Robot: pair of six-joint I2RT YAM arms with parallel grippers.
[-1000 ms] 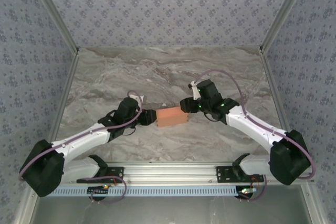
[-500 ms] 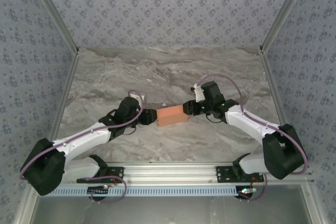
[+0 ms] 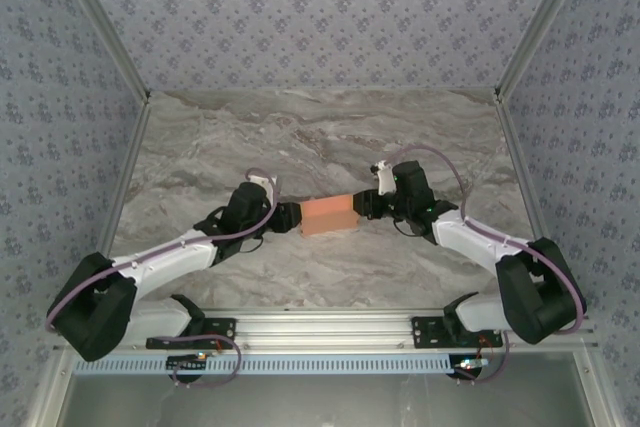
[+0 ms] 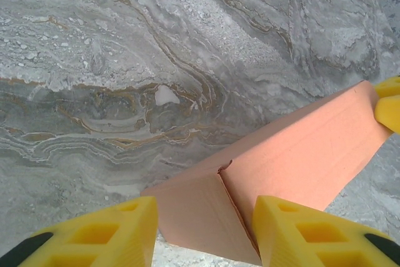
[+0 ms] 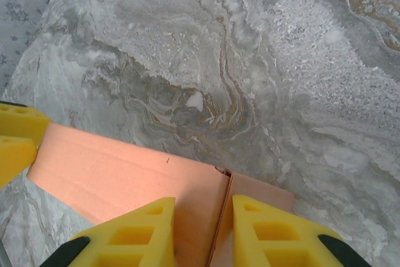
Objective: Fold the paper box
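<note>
Fingers (image 4: 300, 236) at paper box (image 4: 300, 154) ends (L+R)

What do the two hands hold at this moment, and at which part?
The salmon-orange folded card box: the left hand grips its left end; the right hand straddles its right end, but a firm grip cannot be told.

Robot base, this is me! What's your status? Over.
Left gripper clamped on paper box end. Right gripper at other end, grip unclear. Nothing blocking.
</note>
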